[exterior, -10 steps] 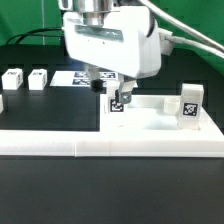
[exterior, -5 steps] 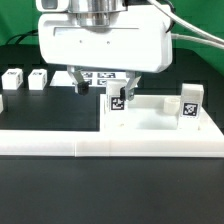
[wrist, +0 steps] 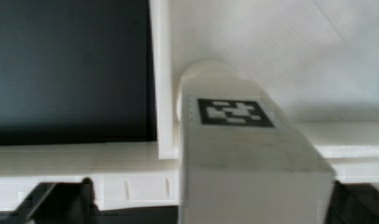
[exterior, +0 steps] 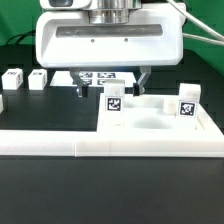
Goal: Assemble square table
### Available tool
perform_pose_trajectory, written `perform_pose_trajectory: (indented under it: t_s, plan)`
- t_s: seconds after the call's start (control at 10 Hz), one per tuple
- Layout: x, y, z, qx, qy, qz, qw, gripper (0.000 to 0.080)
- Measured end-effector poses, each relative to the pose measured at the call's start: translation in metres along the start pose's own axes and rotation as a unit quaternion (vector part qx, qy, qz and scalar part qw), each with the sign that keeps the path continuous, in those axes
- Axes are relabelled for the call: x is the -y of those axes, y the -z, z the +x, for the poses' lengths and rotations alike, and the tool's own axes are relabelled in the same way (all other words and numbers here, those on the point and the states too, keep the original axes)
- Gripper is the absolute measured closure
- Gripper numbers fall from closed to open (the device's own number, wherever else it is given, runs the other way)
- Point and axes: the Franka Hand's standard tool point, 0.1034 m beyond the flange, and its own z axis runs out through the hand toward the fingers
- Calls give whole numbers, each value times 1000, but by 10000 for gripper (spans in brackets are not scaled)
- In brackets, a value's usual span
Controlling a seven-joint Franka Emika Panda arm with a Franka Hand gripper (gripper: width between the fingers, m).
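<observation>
The square panel lies flat on the black tabletop, pushed into the corner of the long L-shaped rail that runs along its near edge. Two legs stand upright on it: one at the corner on the exterior view's left, the other at the corner on the exterior view's right. Two more legs sit loose, side by side, toward the tabletop's far edge on the exterior view's left, well apart from the panel. The marker board lies behind, partly hidden.

The gripper hangs just over the left-hand leg with its jaws spread wide and nothing in them. In the wrist view that leg rises between the dark fingertips, touching neither.

To my eye the work is about halfway, with two legs up and two to go. Whether this leg is fully seated I cannot tell. If it is not, the claw needs to drop squarely, close on its sides and turn it home without tilting it. Otherwise it should lift clear and cross to the loose pair.
</observation>
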Motion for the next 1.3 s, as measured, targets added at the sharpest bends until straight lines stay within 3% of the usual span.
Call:
perform_pose_trajectory:
  t_s: [0.2, 0.5, 0.7, 0.9, 1.3]
  plan:
    - [-4, -5, -7, -2, 47, -4, 999, 150]
    - [-4, -5, -6, -2, 25, -4, 1000, 166]
    - [-3, -5, -6, -3, -55, -3, 998, 516]
    - [-3, -5, -6, -3, -125, -1, 992, 511]
    - [9, -5, -1, 1, -417, 7, 909, 511]
